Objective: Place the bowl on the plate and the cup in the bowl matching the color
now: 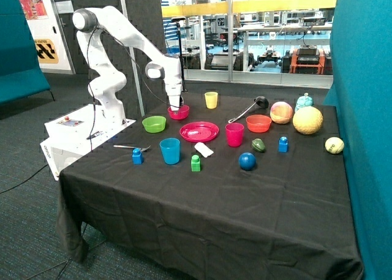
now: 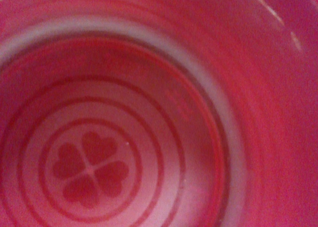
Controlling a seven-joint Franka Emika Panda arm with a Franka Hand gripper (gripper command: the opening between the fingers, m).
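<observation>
Filling wrist view: bowl (image 2: 149, 113), rim cropped

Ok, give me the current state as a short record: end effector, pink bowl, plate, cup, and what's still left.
end effector: down at the pink bowl, at its rim; finger state not visible
pink bowl: on the table beside the green bowl, behind the plate; its inside fills the wrist view
plate: bare, nothing on it
pink cup: upright on the table next to the plate
remaining: bowl onto plate, cup into bowl; neither done
</observation>
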